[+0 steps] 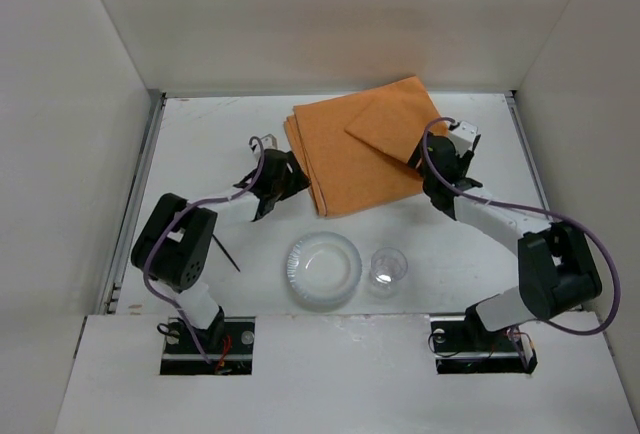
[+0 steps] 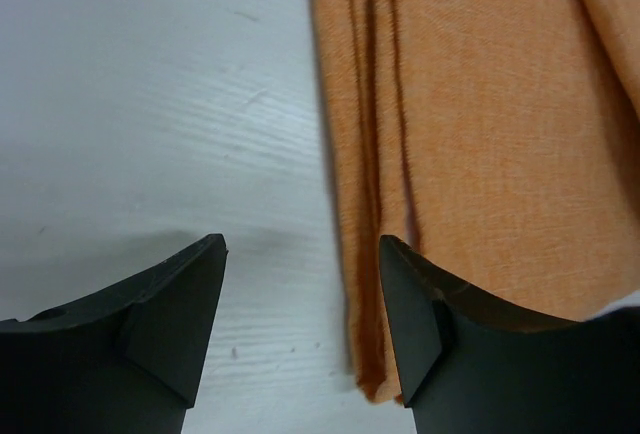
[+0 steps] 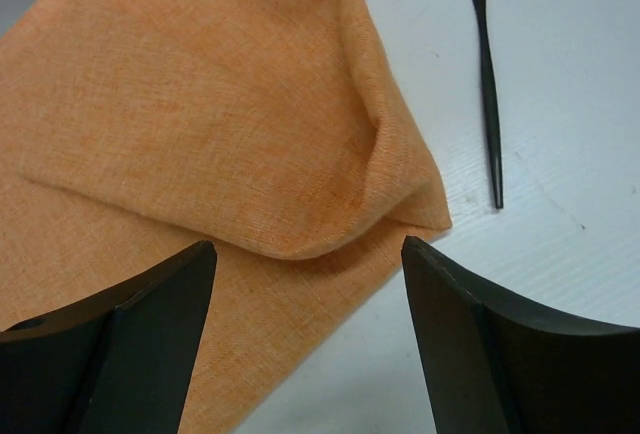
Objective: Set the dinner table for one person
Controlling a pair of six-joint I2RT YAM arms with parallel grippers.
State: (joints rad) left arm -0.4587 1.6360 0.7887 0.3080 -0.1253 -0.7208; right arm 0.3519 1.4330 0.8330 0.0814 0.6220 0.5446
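Note:
The dinner table (image 1: 215,134) is a white tabletop with white walls around it. A folded orange cloth placemat (image 1: 360,149) lies at its back centre, one corner flapped over. My left gripper (image 1: 290,182) is open at the cloth's left edge. In the left wrist view (image 2: 302,244) that layered edge (image 2: 375,254) lies between the fingers, with the right finger over the cloth. My right gripper (image 1: 437,162) is open at the cloth's right edge. In the right wrist view (image 3: 308,246) it hovers over the folded flap (image 3: 250,124) and holds nothing.
A clear plate (image 1: 322,269) and a clear cup (image 1: 387,269) stand near the front centre. A thin black utensil (image 1: 228,254) lies by the left arm. A black utensil (image 3: 487,84) shows on the table beyond the cloth in the right wrist view.

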